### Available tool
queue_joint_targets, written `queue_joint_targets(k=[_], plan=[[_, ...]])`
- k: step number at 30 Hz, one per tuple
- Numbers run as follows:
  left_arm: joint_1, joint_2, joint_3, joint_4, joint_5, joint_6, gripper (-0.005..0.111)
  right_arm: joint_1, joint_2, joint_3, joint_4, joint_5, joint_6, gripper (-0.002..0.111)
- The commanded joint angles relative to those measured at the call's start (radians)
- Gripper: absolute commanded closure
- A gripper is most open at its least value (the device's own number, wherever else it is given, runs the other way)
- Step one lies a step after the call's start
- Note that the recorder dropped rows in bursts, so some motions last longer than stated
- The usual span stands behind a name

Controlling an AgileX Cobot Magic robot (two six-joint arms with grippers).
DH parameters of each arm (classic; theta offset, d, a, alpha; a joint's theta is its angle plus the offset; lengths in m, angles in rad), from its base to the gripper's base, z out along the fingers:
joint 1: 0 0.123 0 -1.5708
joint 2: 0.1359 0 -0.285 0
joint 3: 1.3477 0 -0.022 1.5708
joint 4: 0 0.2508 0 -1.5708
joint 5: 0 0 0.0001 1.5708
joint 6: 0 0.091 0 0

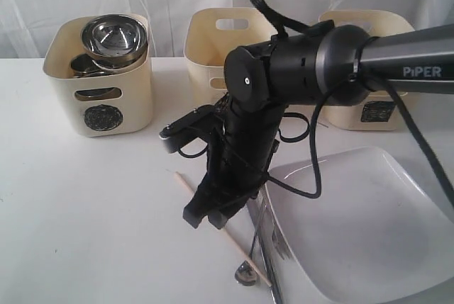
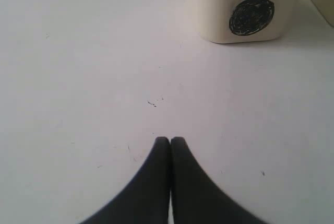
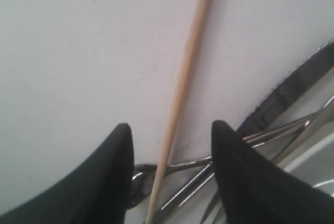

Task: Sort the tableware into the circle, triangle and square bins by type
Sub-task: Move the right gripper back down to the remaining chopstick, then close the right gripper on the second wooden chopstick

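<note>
My right gripper (image 1: 206, 220) (image 3: 171, 127) hangs open just above the table, with its jaws on either side of a wooden chopstick (image 1: 237, 247) (image 3: 183, 78) and nothing held. Under the chopstick's near end lie a steel spoon (image 1: 246, 273) (image 3: 142, 175), a fork (image 3: 194, 186) and a knife (image 3: 292, 85), beside the large white square plate (image 1: 369, 226). The circle-marked bin (image 1: 99, 77) (image 2: 245, 10) holds a steel bowl (image 1: 113, 35) on top of other steel ware. My left gripper (image 2: 170, 140) is shut and empty over bare table.
Two more cream bins stand at the back, one in the middle (image 1: 216, 42) and one on the right (image 1: 369, 63). My right arm (image 1: 305, 63) reaches across in front of them. A white curtain closes off the back.
</note>
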Motion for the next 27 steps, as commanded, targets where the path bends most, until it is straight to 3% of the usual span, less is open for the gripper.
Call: queue_joint_targets(k=[1, 27], plan=[[0.003, -0.004, 0.005, -0.006, -0.004, -0.004, 0.107, 0.0, 0.037, -0.02, 0.028, -0.001, -0.016, 0.063], [0.003, -0.004, 0.005, -0.006, -0.004, -0.004, 0.107, 0.035, 0.113, -0.024, -0.001, 0.005, -0.031, 0.063]])
